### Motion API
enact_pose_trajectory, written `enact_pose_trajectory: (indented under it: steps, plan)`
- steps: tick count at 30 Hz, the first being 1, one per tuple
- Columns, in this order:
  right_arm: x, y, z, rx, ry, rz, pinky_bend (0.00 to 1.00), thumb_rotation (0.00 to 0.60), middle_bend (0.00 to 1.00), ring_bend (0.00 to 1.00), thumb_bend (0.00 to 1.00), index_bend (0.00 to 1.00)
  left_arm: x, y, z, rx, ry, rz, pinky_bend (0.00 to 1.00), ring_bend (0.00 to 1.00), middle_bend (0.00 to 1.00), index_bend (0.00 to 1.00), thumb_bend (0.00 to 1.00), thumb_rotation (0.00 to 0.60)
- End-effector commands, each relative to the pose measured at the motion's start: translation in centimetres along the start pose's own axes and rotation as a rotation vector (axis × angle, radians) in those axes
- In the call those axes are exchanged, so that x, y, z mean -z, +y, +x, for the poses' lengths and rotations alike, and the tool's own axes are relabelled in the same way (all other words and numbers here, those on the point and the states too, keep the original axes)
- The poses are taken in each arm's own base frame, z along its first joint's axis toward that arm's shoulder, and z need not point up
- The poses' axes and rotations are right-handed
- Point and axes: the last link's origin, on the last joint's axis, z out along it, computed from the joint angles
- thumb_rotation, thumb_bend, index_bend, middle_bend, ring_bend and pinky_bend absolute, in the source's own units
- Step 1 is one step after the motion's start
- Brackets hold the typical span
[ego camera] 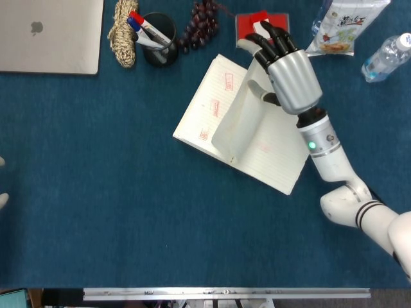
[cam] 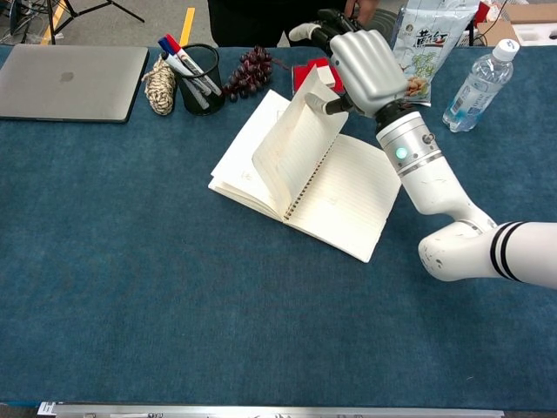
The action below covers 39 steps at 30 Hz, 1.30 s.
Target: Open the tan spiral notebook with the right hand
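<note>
The tan spiral notebook (ego camera: 209, 112) lies open on the blue table, its cream pages showing and its spiral running diagonally. One page (ego camera: 243, 122) stands raised above the spine and curls over the left side. My right hand (ego camera: 292, 77) pushes against that page with its thumb, dark fingers spread clear beyond it. In the chest view the same hand (cam: 370, 61) hovers over the notebook's (cam: 348, 205) far edge with the lifted page (cam: 300, 144) nearly upright. Only pale slivers at the left edge of the head view may belong to my left hand (ego camera: 2, 199).
A laptop (ego camera: 48, 35) lies at the far left. A rope coil (ego camera: 123, 32), a pen cup (ego camera: 158, 38), dark grapes (ego camera: 202, 25) and a red box (ego camera: 250, 29) line the back. A snack bag (ego camera: 343, 25) and a water bottle (ego camera: 385, 58) stand at the back right.
</note>
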Motion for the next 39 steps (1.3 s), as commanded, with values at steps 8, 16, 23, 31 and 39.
enact_pose_trajectory:
  steps: [8, 16, 23, 31, 39]
  plan:
    - [-0.3, 0.8, 1.0, -0.017, 0.020, -0.029, 0.18, 0.600, 0.27, 0.10, 0.00, 0.26, -0.1, 0.1, -0.1, 0.001, -0.004, -0.003, 0.60, 0.30, 0.29, 0.40, 0.11, 0.600]
    - [-0.6, 1.0, 1.7, 0.003, 0.041, -0.036, 0.18, 0.600, 0.27, 0.10, 0.00, 0.26, 0.0, 0.0, -0.3, 0.005, -0.008, 0.002, 0.60, 0.30, 0.29, 0.41, 0.11, 0.600]
    - [-0.4, 0.7, 1.6, 0.006, 0.045, -0.026, 0.18, 0.600, 0.27, 0.10, 0.17, 0.26, 0.0, 0.0, -0.5, 0.007, -0.011, 0.003, 0.60, 0.30, 0.29, 0.41, 0.11, 0.600]
    - [-0.3, 0.7, 1.4, 0.020, 0.036, -0.024, 0.18, 0.600, 0.27, 0.10, 0.58, 0.26, 0.1, -0.2, -0.6, 0.010, -0.016, 0.009, 0.60, 0.30, 0.29, 0.41, 0.11, 0.600]
    - [0.1, 0.6, 1.2, 0.020, 0.022, -0.022, 0.18, 0.600, 0.27, 0.10, 0.47, 0.26, 0.2, -0.3, -0.7, 0.014, -0.018, 0.014, 0.60, 0.30, 0.29, 0.41, 0.11, 0.600]
